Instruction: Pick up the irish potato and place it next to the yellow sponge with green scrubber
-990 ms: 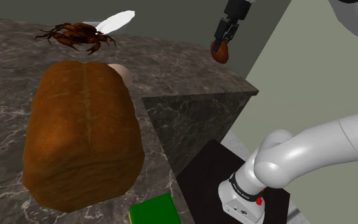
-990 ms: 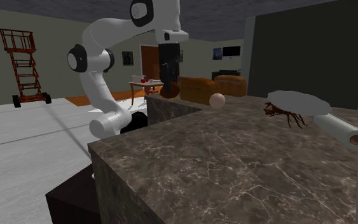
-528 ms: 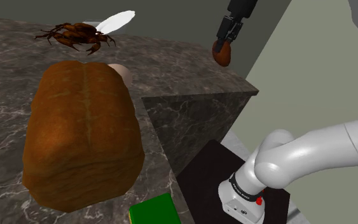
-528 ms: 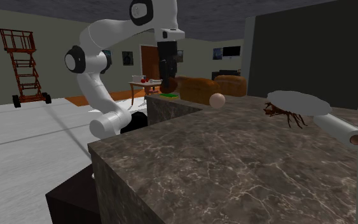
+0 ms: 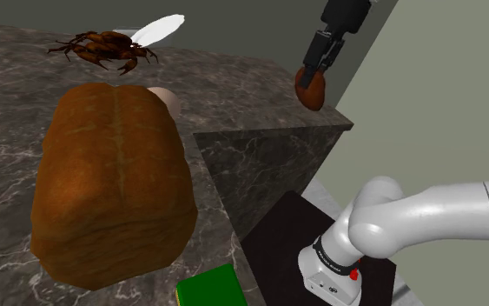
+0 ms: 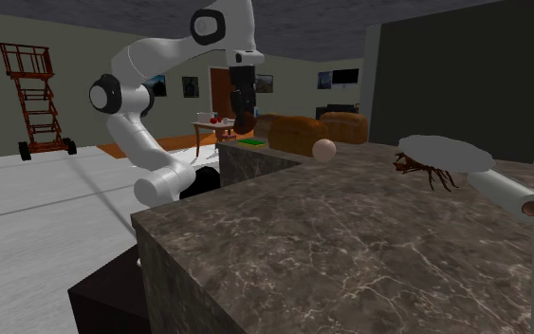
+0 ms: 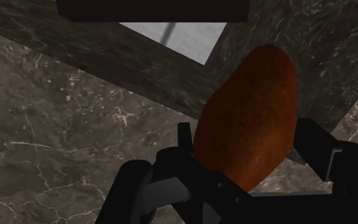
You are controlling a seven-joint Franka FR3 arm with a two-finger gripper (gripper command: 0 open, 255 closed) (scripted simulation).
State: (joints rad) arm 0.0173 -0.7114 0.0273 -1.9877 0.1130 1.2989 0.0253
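the claw is closed on the potato. in the wrist view its 2 black fingers press the brown skin from both sides. they hold the potato near 1 end, and most of its long body sticks out past the fingertips, a little tilted. the potato hangs in the air, touching nothing else. in the shoulder view it sits above the far corner of the dark marble counter.

the 1st risk is the grip itself. because the hold is near 1 end, a quick swing could probably make the potato turn between the fingers or slide out. under it the wrist view shows the counter's edge and a light strip of floor. a drop here could send the potato off the counter.

the sponge shows a green face at the shoulder view's bottom edge, well apart from the potato. it lies just beside the big brown loaf and close to the counter's edge. so the place for the potato seems narrow. a low path may knock the loaf or push the sponge. the potato is rounded, so if it is released too high it may roll away from the sponge or over the edge.
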